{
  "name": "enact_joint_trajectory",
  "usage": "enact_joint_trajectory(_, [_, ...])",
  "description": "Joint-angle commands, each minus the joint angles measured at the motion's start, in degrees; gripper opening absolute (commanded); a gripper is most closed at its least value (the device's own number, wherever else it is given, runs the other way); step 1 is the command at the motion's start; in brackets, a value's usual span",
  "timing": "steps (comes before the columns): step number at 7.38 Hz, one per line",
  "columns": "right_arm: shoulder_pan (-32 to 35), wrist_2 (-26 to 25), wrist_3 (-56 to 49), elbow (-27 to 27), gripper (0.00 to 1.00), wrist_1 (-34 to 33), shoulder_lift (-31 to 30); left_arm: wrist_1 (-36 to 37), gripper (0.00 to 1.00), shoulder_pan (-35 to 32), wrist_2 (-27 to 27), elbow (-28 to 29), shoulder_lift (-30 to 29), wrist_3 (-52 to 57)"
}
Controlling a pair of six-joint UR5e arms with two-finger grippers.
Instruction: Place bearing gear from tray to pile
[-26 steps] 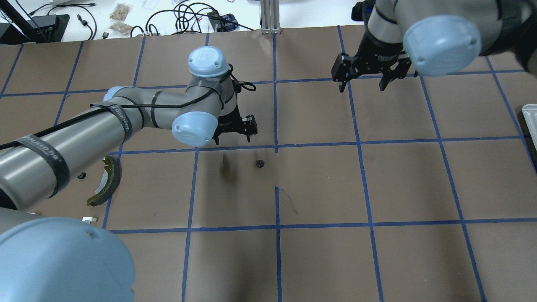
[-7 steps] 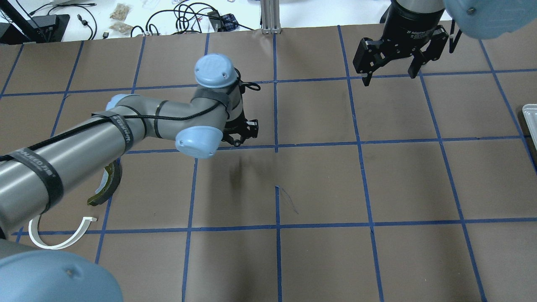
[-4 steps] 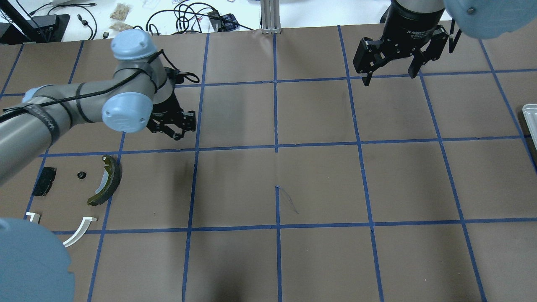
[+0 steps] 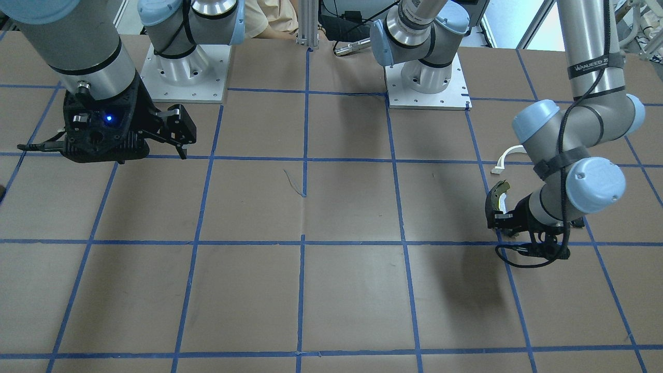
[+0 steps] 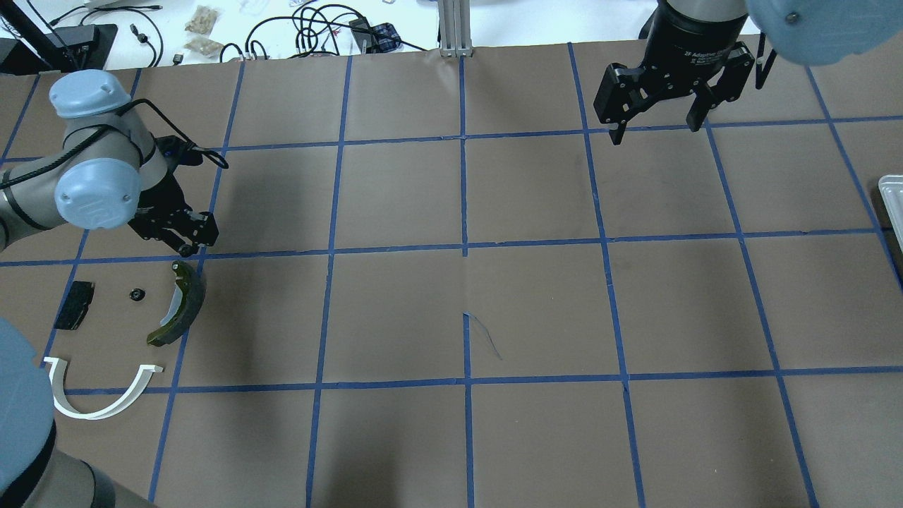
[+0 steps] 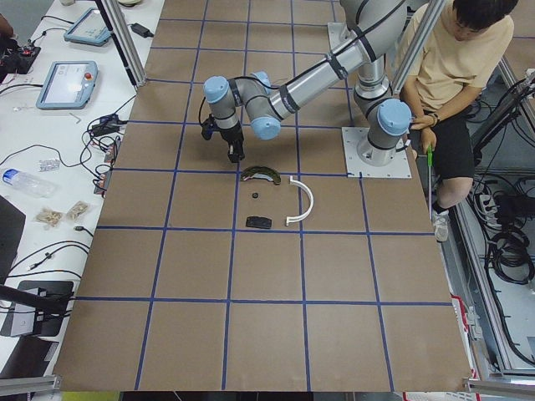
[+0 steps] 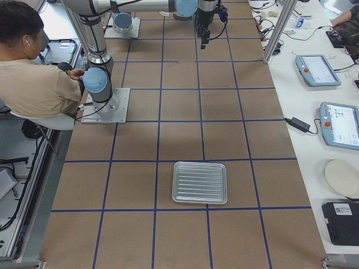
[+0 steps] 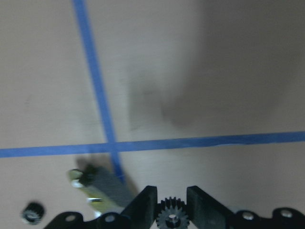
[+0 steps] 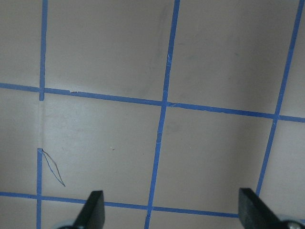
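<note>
Now my left pincer grips bearing gear, cut at bottom edge; moved left beside pile; right pincer wide.

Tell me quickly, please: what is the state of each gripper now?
Left gripper: closed on a bearing gear.
Right gripper: open, empty.

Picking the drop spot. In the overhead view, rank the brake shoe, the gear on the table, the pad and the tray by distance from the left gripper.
1. Brake shoe, just below the left gripper in view.
2. Gear on the table, left of the shoe.
3. Pad, further left.
4. Tray, at the far right edge.
</note>
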Motion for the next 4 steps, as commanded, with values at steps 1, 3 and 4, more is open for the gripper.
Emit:
enact_joint_trajectory(1, [0.00, 0.00, -0.26, 0.01, 1.00, -0.09, 0.00, 0.16, 0.00, 4.66, 2.06, -0.48, -0.65, 3.70])
enact_joint_trajectory(3, [0.00, 0.00, -0.43, 0.01, 1.00, 0.00, 0.00, -0.62, 0.00, 8.51, 2.34, -1.10, -0.04, 4.05])
enact_joint_trajectory(4, [0.00, 0.00, -0.43, 0.01, 1.00, -0.09, 0.00, -0.63, 0.00, 10.97, 3.21, -2.84, 0.67, 4.05])
